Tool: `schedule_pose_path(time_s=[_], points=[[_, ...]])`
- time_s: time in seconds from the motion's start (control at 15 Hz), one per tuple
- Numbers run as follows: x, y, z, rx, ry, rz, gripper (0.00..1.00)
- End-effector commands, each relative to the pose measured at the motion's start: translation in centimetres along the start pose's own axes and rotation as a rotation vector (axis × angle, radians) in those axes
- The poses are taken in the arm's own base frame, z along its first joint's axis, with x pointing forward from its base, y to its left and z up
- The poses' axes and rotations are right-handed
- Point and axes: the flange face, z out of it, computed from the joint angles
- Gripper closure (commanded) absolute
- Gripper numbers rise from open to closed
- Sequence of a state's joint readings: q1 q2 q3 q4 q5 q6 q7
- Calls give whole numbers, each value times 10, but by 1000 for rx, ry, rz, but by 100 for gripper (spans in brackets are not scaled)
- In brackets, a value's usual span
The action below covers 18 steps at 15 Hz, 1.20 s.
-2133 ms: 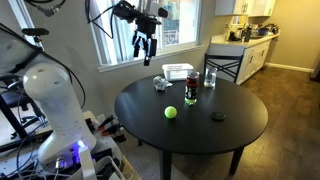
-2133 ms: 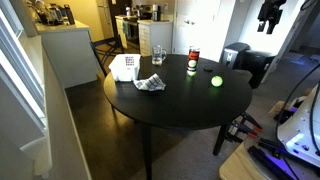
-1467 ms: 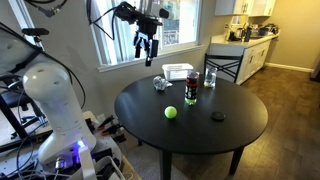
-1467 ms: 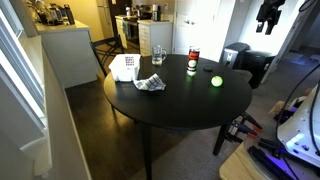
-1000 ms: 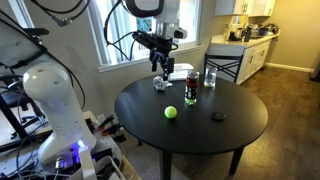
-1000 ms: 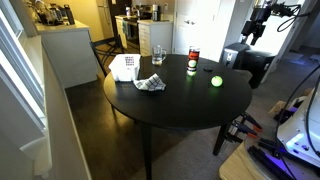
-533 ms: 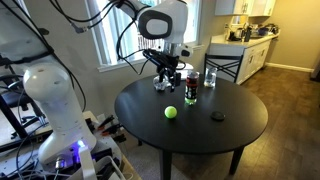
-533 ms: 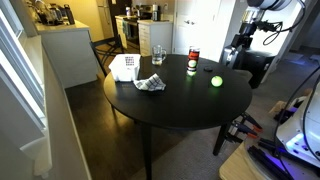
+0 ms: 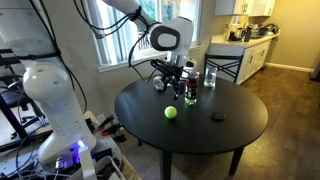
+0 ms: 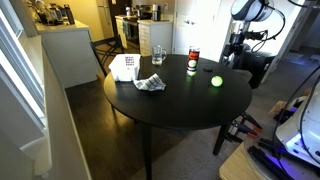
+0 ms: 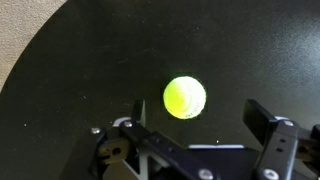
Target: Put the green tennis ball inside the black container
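**Open claw above the ball**

The round black table (image 9: 245,130) carries everything. The arm (image 9: 163,38) holds the gripper (image 9: 172,78) above the table, toward the edge on the robot's side. Only the wrist view shows its jaws wide apart and empty over the green tennis ball (image 11: 185,97). Both exterior views show the ball between the table's middle and that edge, apart from the upright black container (image 9: 190,90). The small black disc (image 9: 218,117) shows in an exterior view.
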State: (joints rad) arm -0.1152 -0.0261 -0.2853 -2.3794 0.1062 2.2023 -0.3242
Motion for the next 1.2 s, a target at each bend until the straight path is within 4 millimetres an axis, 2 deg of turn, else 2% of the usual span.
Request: schedule_pose_path(time_s=[0.0, 0.07, 0.6, 0.93, 1.13], points=[[11, 6, 11, -11, -25, 26, 0], [6, 2, 7, -5, -18, 3, 0], [9, 5, 16, -14, -6, 3, 0], [-1, -5, 70, -6, -60, -12, 0], [2, -13, 99, -39, -68, -32, 0]])
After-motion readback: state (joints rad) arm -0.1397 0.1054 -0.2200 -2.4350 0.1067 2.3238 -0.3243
